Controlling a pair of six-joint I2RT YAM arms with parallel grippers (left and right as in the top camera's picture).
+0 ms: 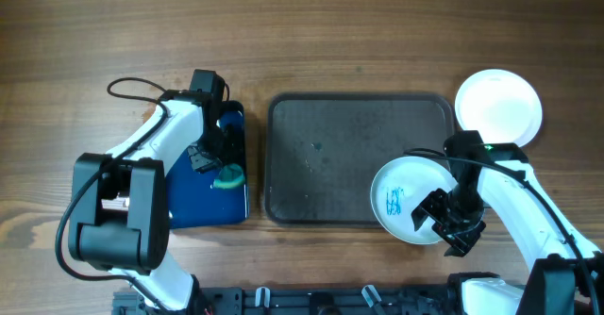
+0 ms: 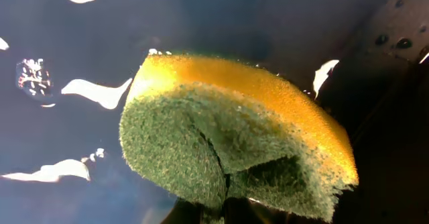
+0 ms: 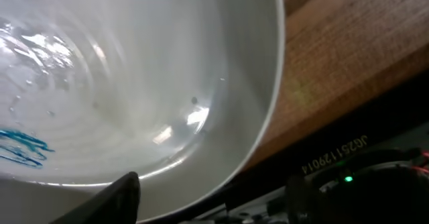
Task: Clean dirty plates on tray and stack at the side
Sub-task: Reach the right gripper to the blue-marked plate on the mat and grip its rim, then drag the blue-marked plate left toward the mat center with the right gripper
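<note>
A large dark grey-brown rectangular tray (image 1: 321, 164) with rounded corners and a low rim lies mid-way along the wooden tabletop (image 1: 377, 32). Most of its floor lies open. Only at its right near corner does anything cross the rim. There a round white shallow plate with a blue-green scribble (image 1: 406, 202) overhangs both the right and the near edge, partly over the tray and partly over the wood.

The right hand (image 1: 446, 223) sits at that plate's outer edge, just off the same corner, its fingers apart with the plate's rim between them. Whether either finger touches the plate cannot be told. From the wrist, one dark finger (image 3: 120, 197) shows just inside the rim.

Off the tray's far right corner, on the wood, lies an unmarked round white plate (image 1: 498, 107), clear of the tray's rim and apart from the scribbled plate.

Beside the tray's left rim — a thin strip of wood between — lies a smaller dark blue tray (image 1: 193, 202), wet with droplets. The left hand (image 1: 219, 169) hangs over its edge nearest the big tray, clamped on a folded yellow-and-green sponge (image 2: 234, 137).
</note>
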